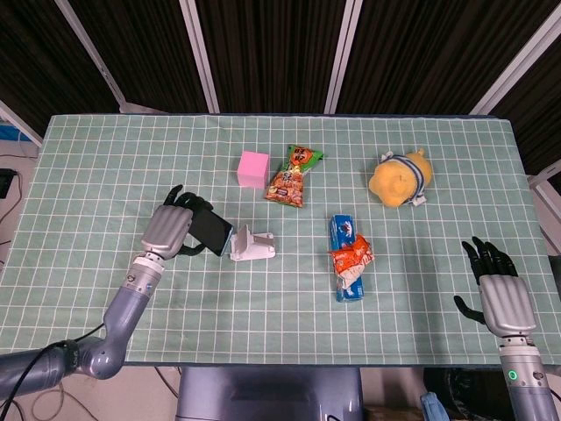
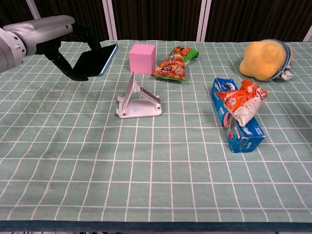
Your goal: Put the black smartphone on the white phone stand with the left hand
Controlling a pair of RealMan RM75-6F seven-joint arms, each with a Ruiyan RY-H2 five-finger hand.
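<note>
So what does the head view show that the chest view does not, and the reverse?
Only the head view shows the right hand, open and idle near the table's right edge. Only the chest view shows clear air under the black smartphone, held up to the left of the white phone stand. Both show the left hand gripping the phone, the pink cube, snack bags and yellow plush toy.
</note>
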